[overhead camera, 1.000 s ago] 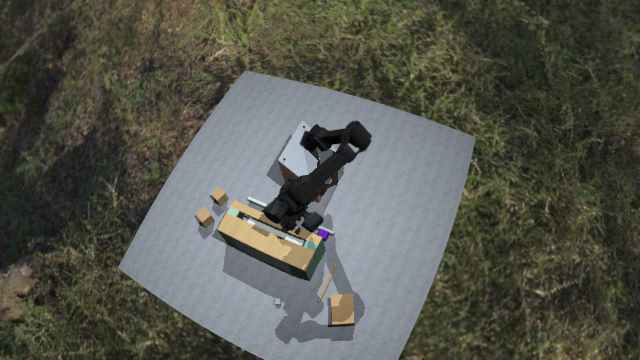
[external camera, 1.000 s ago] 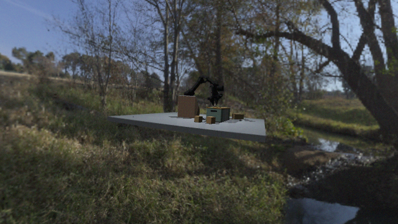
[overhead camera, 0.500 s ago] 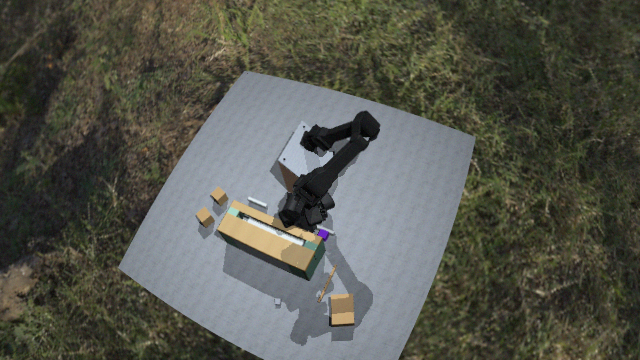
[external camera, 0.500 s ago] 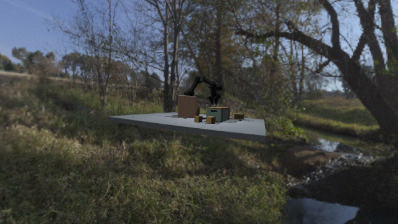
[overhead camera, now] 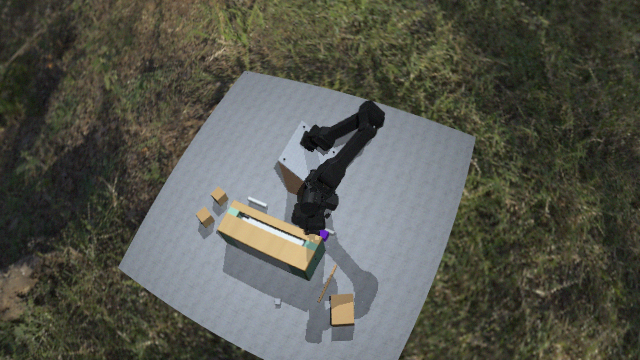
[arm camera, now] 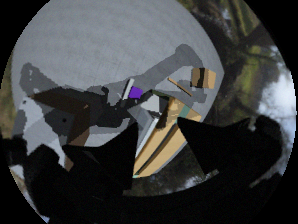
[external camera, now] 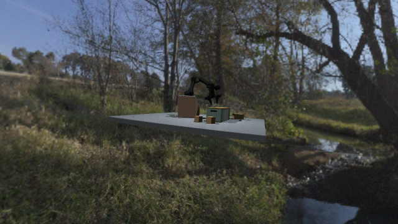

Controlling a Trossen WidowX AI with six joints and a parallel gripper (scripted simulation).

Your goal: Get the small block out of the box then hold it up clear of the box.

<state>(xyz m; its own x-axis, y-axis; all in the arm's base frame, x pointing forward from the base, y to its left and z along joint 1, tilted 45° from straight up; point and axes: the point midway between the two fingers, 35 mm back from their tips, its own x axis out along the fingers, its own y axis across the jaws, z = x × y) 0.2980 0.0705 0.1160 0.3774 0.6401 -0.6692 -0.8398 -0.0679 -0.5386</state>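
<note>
A small purple block (overhead camera: 324, 235) (arm camera: 135, 92) lies on the table just outside the box, close to its right end in the top view. The box (overhead camera: 265, 246) (external camera: 218, 115) (arm camera: 175, 142) has a tan top with a long slot and green ends, and stands upright. My gripper (external camera: 214, 103) (arm camera: 157, 123) is partly open and empty, with its fingers above the box top near that same end. The block is outside the fingers, beyond them in the wrist view. The arm partly covers the box's edge in the top view.
A pale strip (overhead camera: 330, 231) (arm camera: 129, 87) lies right beside the block, another (overhead camera: 257, 202) behind the box. Two tan cubes (overhead camera: 219, 196) (overhead camera: 205, 217) stand off its left end. A thin stick (overhead camera: 327, 283) and a larger tan block (overhead camera: 342, 309) lie beyond its right end. The arm's pedestal (external camera: 187, 106) stands behind.
</note>
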